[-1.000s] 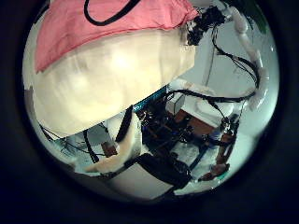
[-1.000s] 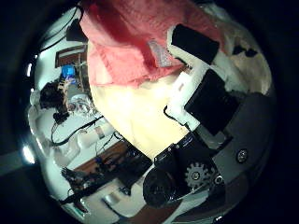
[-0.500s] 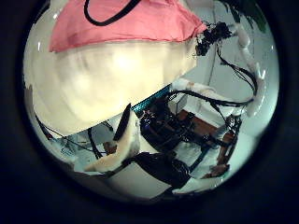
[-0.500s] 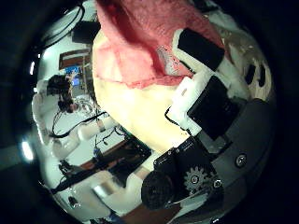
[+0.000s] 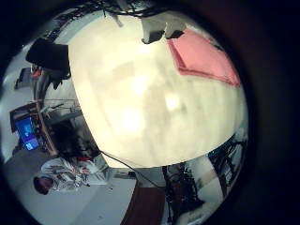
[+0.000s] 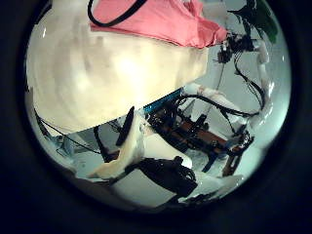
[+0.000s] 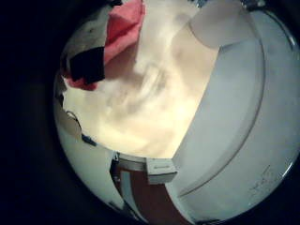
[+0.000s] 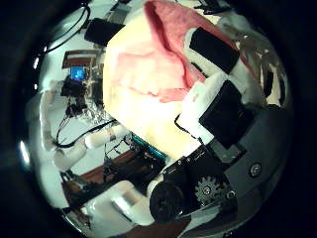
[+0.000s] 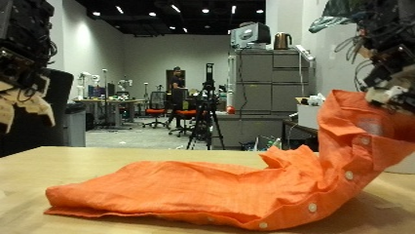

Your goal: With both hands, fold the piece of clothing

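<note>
The right hand (image 9: 387,83) has its fingers pinched on one end of the orange shirt (image 9: 220,185), lifting it off the desk (image 9: 52,161) so it can fold over, while the left hand (image 9: 26,58) hangs empty, fingers relaxed.

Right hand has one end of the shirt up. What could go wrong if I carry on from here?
1. Only the right hand holds the shirt; the left hand hangs high, off the cloth, so the fold may well go over crooked.
2. The rest lies wrinkled on the table; those creases would probably be folded in.
3. The grip is near an edge and might slip.
</note>
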Tool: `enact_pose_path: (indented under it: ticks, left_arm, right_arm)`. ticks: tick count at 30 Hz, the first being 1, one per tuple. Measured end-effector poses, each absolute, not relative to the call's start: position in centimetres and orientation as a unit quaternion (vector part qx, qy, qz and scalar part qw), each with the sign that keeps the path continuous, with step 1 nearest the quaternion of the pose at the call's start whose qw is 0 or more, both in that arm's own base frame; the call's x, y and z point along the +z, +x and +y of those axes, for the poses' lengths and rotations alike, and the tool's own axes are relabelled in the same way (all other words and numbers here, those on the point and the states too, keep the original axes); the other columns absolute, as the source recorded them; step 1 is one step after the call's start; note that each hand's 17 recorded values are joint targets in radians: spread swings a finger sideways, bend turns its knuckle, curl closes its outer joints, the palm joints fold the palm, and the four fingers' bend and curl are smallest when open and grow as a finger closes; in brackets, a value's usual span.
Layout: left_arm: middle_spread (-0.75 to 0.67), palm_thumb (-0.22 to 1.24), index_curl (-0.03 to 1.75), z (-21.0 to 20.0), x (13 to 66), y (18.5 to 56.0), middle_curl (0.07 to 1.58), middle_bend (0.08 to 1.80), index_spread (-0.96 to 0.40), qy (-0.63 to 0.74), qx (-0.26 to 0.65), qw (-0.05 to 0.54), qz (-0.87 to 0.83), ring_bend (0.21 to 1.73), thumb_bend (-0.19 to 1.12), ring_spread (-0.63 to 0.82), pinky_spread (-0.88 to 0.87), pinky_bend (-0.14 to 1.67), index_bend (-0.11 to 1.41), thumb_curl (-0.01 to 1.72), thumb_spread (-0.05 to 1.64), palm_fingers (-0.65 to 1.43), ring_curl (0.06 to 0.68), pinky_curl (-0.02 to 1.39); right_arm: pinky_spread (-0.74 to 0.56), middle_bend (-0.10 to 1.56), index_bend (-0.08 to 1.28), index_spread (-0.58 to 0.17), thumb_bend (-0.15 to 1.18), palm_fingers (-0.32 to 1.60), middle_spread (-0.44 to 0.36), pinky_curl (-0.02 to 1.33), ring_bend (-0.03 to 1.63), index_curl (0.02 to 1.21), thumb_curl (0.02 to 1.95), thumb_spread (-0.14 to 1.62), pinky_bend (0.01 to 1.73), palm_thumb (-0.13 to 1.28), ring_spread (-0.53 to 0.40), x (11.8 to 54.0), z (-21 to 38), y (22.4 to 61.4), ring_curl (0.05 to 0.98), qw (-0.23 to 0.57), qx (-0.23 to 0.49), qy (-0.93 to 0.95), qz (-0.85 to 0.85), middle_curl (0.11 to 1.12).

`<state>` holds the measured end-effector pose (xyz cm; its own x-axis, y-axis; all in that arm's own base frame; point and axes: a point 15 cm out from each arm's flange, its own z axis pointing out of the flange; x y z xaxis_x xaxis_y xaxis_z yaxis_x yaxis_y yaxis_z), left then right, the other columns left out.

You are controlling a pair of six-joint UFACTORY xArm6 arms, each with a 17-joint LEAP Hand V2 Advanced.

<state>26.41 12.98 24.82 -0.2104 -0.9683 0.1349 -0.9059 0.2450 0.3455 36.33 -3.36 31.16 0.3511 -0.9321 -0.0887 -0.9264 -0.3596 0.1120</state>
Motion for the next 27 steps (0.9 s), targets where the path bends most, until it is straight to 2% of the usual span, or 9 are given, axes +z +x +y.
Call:
enact_pose_path:
  ticks: [7, 11, 18, 22, 27]
  left_arm:
    - [0.36, 0.43, 0.33, 16.2, 23.7, 24.2, 0.25, 0.17, 0.07, 0.623, -0.085, 0.167, -0.760, 0.31, -0.02, 0.57, 0.55, 0.21, 0.18, 0.29, 1.18, -0.01, 0.236, 0.32]
    - [0.35, 0.43, 0.33, 18.1, 23.2, 22.4, 0.25, 0.18, 0.07, 0.634, -0.077, 0.174, -0.749, 0.31, -0.02, 0.57, 0.55, 0.21, 0.18, 0.29, 1.18, -0.01, 0.235, 0.32]
    - [0.34, 0.43, 0.33, 20.5, 22.5, 19.8, 0.25, 0.18, 0.07, 0.645, -0.078, 0.179, -0.738, 0.31, -0.02, 0.57, 0.55, 0.22, 0.17, 0.29, 1.18, -0.02, 0.235, 0.32]
    - [0.34, 0.43, 0.33, 20.3, 22.2, 17.9, 0.25, 0.18, 0.07, 0.649, -0.071, 0.181, -0.736, 0.31, -0.02, 0.57, 0.55, 0.22, 0.17, 0.29, 1.18, -0.01, 0.235, 0.32]
    - [0.34, 0.43, 0.33, 22.2, 22.4, 15.2, 0.25, 0.18, 0.06, 0.668, -0.063, 0.172, -0.721, 0.32, -0.02, 0.57, 0.55, 0.22, 0.17, 0.29, 1.18, -0.01, 0.235, 0.32]
  right_arm:
    - [-0.29, 1.26, 0.96, -0.321, 0.05, 1.06, -0.168, 0.92, 1.32, 0.99, 0.65, 1.33, 1.14, 1.09, -0.241, 35.4, 5.3, 37.4, 0.755, 0.008, -0.033, 0.859, -0.511, 0.88]
    - [-0.29, 1.26, 0.96, -0.321, 0.04, 1.07, -0.167, 0.93, 1.31, 1.00, 0.66, 1.32, 1.14, 1.09, -0.241, 36.2, 13.1, 37.7, 0.759, 0.009, -0.025, 0.887, -0.461, 0.88]
    - [-0.29, 1.25, 0.96, -0.320, 0.02, 1.07, -0.167, 0.94, 1.31, 1.01, 0.67, 1.31, 1.14, 1.10, -0.234, 37.7, 23.5, 42.8, 0.766, -0.005, -0.012, 0.912, -0.411, 0.88]
    - [-0.29, 1.26, 0.95, -0.319, 0.00, 1.09, -0.165, 0.94, 1.31, 1.01, 0.68, 1.30, 1.14, 1.10, -0.233, 35.3, 28.3, 44.2, 0.770, 0.001, -0.012, 0.919, -0.393, 0.87]
    - [-0.30, 1.25, 0.97, -0.313, -0.01, 1.11, -0.163, 0.94, 1.30, 1.00, 0.69, 1.26, 1.14, 1.10, -0.235, 35.5, 34.5, 47.3, 0.767, -0.078, 0.048, 0.924, -0.371, 0.87]
